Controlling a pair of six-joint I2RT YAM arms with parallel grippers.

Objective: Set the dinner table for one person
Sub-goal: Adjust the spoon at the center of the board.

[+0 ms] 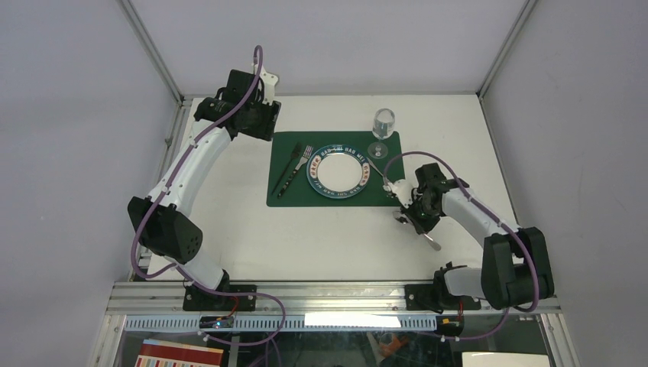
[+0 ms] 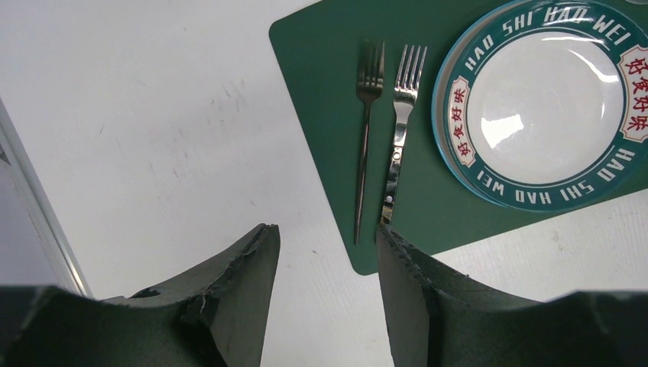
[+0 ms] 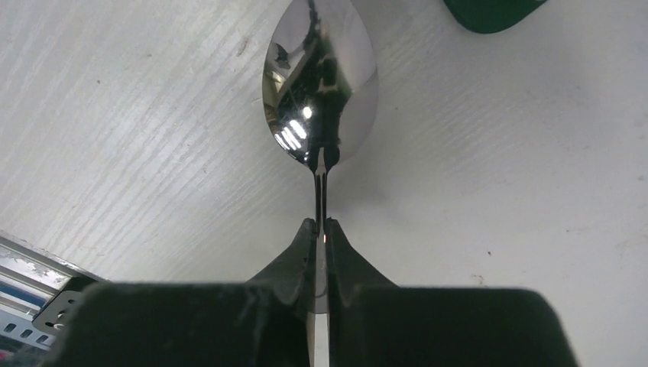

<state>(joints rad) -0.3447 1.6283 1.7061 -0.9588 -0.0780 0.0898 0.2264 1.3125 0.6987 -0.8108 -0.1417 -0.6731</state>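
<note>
From the overhead camera, you look down on the dinner table (image 1: 252,229), a large plain white top edged in silver aluminium framing (image 1: 336,289), with grey walls (image 1: 336,38) on three sides. It fills the middle of the view and carries a dark green placemat (image 1: 336,200) toward its far side. On the mat sit a plate (image 1: 338,171), a dark fork (image 1: 289,170) and a silver fork (image 1: 298,168) side by side to its left, and a wine glass (image 1: 384,122) at the far right corner. A thin utensil (image 1: 376,168) lies just right of the plate; you cannot tell what kind. Your left arm (image 1: 191,164) reaches to the far left corner. Your right arm (image 1: 477,218) bends over bare tabletop, a spoon (image 1: 432,241) poking out beneath it.

At the left wrist, the white surface shows faint grey scuffs. The left gripper (image 2: 325,237) stands open, nothing between its fingers. The plate's teal band reads HAO SHI HAO WEI. The edge of view crops its rim, and one finger hides the silver fork's handle end.

At the right wrist, the tabletop shows fine streaks. The right gripper (image 3: 321,225) is clamped on the spoon's neck, and the handle shows between the fingers. Whether the bowl touches the surface you cannot tell. Only a corner of the mat shows.
</note>
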